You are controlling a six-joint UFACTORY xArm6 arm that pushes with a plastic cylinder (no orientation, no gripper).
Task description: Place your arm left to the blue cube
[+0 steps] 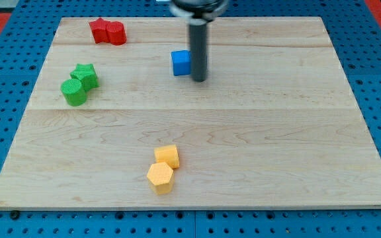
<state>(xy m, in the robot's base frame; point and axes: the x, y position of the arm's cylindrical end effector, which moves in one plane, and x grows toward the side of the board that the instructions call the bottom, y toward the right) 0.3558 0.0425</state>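
Note:
The blue cube sits on the wooden board near the view's top centre. My dark rod comes down from the view's top, and my tip rests on the board just right of the blue cube, close against its right side and slightly below it.
A red star block and a red cylinder touch at the top left. A green star block and a green cylinder sit at the left. A yellow cube and a yellow hexagonal block lie at the bottom centre.

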